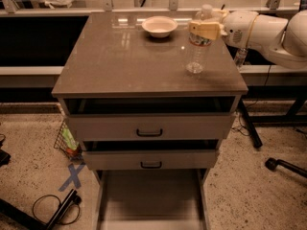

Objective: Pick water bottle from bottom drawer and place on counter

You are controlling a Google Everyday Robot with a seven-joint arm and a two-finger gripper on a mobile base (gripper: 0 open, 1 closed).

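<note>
I see my gripper (202, 30) in the upper right of the frame, squeezed tight on the water bottle (195, 56) near its top. The bottle stands upright on the counter (124, 61), right of the white bowl (159, 26). The bottom drawer (151, 195) is open, low in the frame.

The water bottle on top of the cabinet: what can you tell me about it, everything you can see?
The water bottle is small, of clear plastic with a white cap and ribbed sides, and looks nearly empty. It stands upright near the right front of the glossy grey-brown counter, right of the white bowl and apart from it. Its base seems to rest on the counter. The robot's gripper reaches in from the right, its cream fingers closed around the bottle's upper part, below the cap.
</note>
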